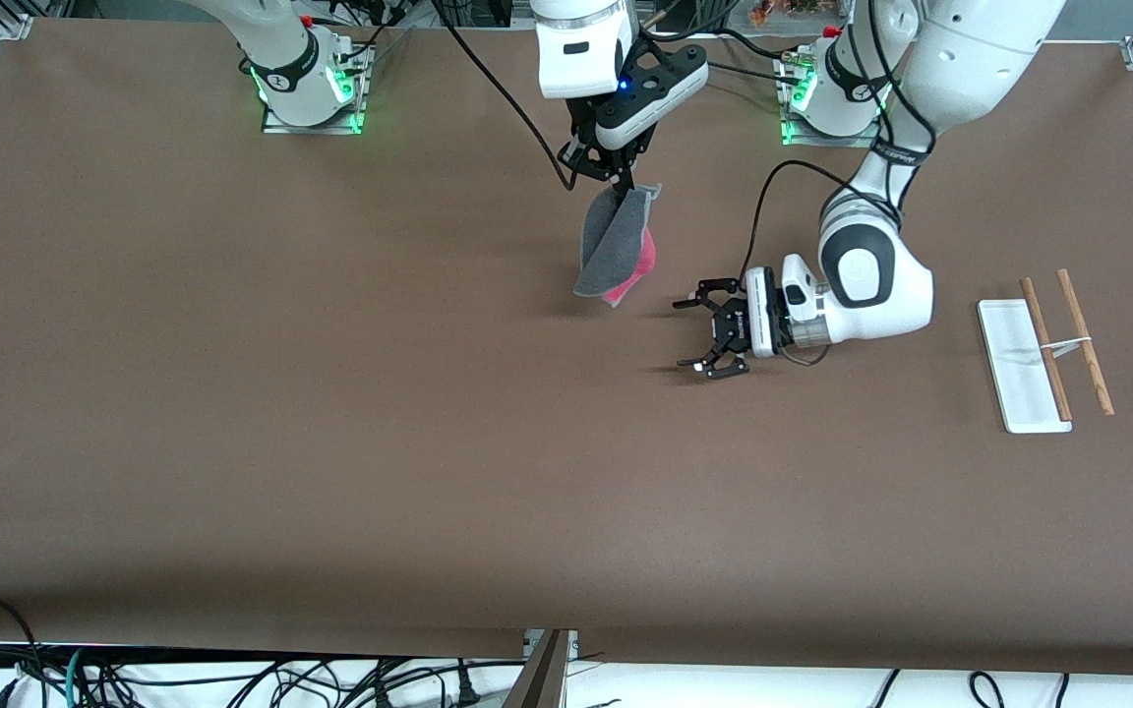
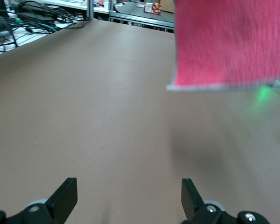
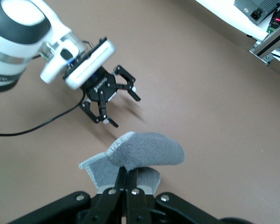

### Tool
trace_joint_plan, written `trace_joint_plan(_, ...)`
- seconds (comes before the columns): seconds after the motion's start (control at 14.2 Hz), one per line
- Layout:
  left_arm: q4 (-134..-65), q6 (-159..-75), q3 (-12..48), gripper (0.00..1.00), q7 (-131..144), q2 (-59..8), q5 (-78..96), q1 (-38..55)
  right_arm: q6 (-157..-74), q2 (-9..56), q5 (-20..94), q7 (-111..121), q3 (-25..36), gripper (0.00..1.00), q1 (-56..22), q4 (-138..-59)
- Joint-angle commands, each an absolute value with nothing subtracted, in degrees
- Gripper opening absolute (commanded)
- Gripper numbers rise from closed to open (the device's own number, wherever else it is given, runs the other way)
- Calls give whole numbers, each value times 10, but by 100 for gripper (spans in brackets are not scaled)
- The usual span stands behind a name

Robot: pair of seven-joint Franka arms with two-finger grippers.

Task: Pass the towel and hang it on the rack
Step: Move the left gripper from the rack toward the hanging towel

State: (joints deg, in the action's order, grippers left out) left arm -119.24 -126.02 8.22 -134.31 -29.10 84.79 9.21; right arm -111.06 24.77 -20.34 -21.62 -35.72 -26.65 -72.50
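The right gripper (image 1: pixel 623 177) is pinched tight on the towel's (image 1: pixel 616 246) top edge, and the towel hangs off the table (image 1: pixel 330 442), grey outside, pink inside. At the towel's 4 o'clock the left gripper (image 1: pixel 702 337) hovers low, fingers spread wide, holding nothing. The rack (image 1: pixel 1043 352) stands at the left arm's end.

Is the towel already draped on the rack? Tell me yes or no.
No: the towel hangs in the air, pinched by the right gripper, while the rack stands bare near the left arm's end.
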Motion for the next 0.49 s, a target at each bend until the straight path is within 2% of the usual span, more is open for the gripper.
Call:
trace_joint_plan(0.0,-1205,-1266,82,100,-1402,-278,874,98,-1107,249,-200,-210,-359,0,-270,-708)
trace_joint_plan(0.42,-1207,-1275,142,100,-1415,-244,918,112,-1133,256,-200,-211,-357,0,-269,-704)
